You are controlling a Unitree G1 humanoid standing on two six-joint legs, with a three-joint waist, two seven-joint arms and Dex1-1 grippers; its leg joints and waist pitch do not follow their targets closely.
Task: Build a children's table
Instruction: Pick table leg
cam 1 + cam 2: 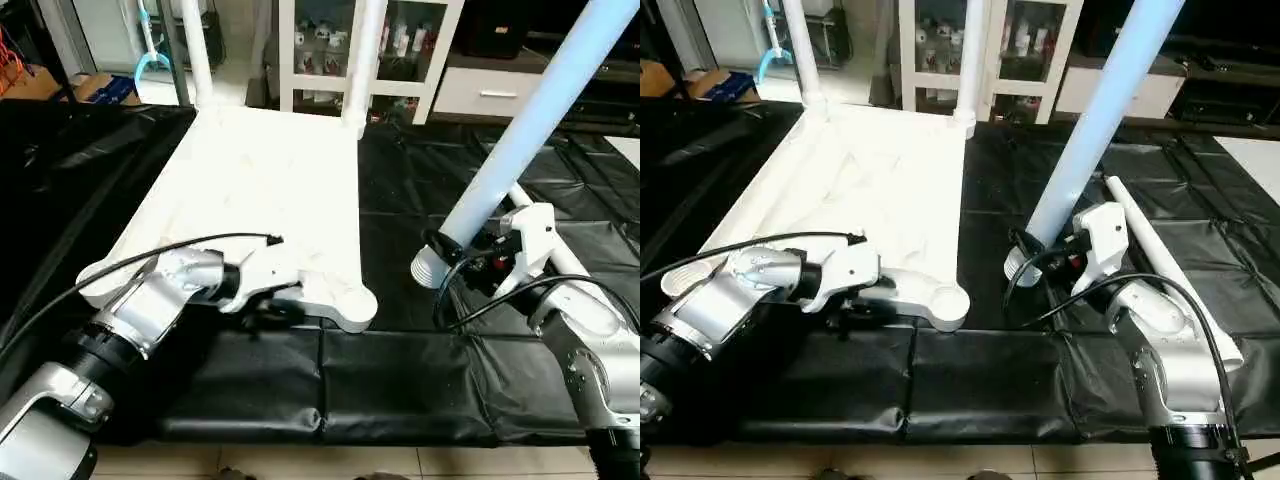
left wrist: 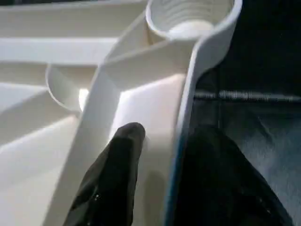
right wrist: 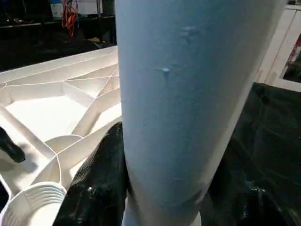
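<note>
Overall, black sheeting (image 1: 400, 390) is covering the work surface, with white shelving (image 1: 320, 50) standing behind. On it the tabletop (image 1: 260, 180) is lying ribs-up, two legs (image 1: 365, 60) standing in its far sockets. The left gripper (image 2: 160, 155) is pinching its near rim; the right gripper (image 3: 160, 197) is clamping a tilted leg (image 1: 520, 130). Another leg (image 1: 1170, 270) is lying beside.

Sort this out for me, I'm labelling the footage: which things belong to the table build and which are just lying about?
Belongs to the job:
tabletop, underside up
two fitted legs
leg held in the right tool
spare leg on the black cover
left tool clamping the tabletop rim

Lying about:
white shelf unit
cardboard box
</note>
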